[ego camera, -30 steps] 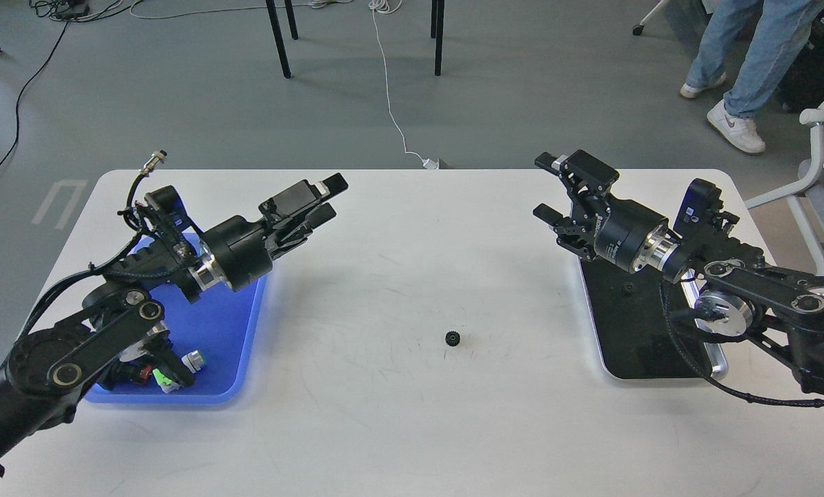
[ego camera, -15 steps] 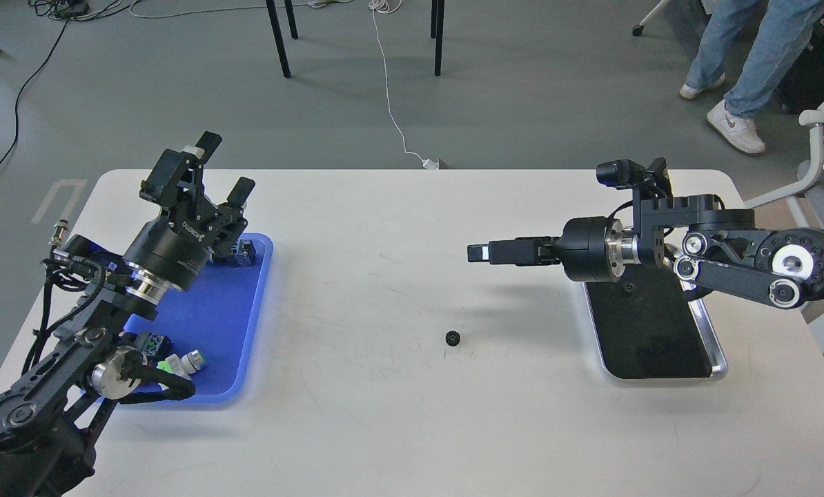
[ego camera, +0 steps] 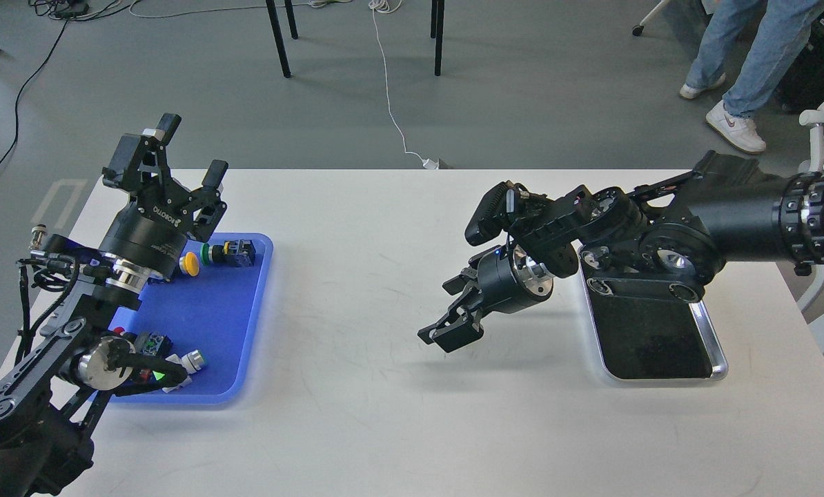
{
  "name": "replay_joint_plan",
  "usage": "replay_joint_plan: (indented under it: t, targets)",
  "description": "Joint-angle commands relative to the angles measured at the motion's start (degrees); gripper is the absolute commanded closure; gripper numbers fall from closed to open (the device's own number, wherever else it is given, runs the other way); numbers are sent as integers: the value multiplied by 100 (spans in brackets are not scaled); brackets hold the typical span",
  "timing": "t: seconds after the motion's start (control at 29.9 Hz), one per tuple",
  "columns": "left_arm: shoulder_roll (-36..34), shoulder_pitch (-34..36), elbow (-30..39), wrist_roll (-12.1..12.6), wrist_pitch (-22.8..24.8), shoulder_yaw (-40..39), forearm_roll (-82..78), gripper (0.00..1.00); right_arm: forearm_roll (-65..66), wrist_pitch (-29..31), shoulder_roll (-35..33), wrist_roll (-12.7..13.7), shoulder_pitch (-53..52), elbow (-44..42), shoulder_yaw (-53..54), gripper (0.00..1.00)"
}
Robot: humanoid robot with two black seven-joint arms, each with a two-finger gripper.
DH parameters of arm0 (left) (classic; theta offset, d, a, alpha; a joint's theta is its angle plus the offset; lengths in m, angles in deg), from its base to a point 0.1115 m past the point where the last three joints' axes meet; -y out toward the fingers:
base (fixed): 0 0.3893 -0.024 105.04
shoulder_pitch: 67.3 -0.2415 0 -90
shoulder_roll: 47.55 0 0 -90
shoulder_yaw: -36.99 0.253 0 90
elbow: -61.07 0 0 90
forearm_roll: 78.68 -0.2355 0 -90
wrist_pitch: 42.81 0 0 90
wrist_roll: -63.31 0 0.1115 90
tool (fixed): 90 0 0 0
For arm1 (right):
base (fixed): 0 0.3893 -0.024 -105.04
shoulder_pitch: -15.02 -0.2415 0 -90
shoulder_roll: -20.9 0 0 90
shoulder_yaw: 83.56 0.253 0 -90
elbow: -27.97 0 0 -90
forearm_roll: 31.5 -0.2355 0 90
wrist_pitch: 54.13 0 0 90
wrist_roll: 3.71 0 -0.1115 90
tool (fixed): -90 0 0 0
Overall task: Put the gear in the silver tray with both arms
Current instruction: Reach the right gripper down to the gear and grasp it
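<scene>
Near the middle of the frame, the right gripper (ego camera: 446, 330) is being held low over the white table (ego camera: 357, 400), fingers spread apart and pointing down-left; nothing is seen gripped between them. The gear itself is not visible: the spot under the gripper is being covered by the fingers, so whether it is being touched cannot be told. The silver tray (ego camera: 719, 352), at right of centre, is being left with its visible black floor bare, though its upper part is being hidden by the right arm. At upper left, the left gripper (ego camera: 184, 155) is being held raised with fingers parted and empty, above the upper end of the blue plastic tray (ego camera: 246, 324) of small parts. The task is judged to be at its start: the pick-up is only being approached, and the grasp, carry and placing in the tray are all left.
</scene>
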Motion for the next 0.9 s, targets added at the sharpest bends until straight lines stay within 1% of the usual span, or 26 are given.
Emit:
replay_joint_plan:
  t: [0.0, 0.13, 0.33, 0.4, 0.53, 0.87]
  targets:
    - [8, -7, 36, 6, 13, 0, 0, 2, 95, -8, 186, 0, 13, -165, -154, 4]
    - [34, -7, 36, -3, -5, -9, 0, 2, 86, -52, 274, 0, 153, -377, -216, 6]
    - [43, -7, 44, -3, 4, -9, 0, 2, 86, -315, 265, 0, 452, -500, -260, 10]
    - [52, -7, 36, -11, 21, -9, 9, 2, 77, -385, 274, 0, 478, -570, -330, 15]
    - [52, -16, 44, -20, 21, -17, 9, 2, 68, -482, 274, 0, 496, -676, -348, 30]
    - [52, -51, 203, -11, 4, -53, 35, 2, 51, -552, 274, 0, 733, -728, -392, 32]
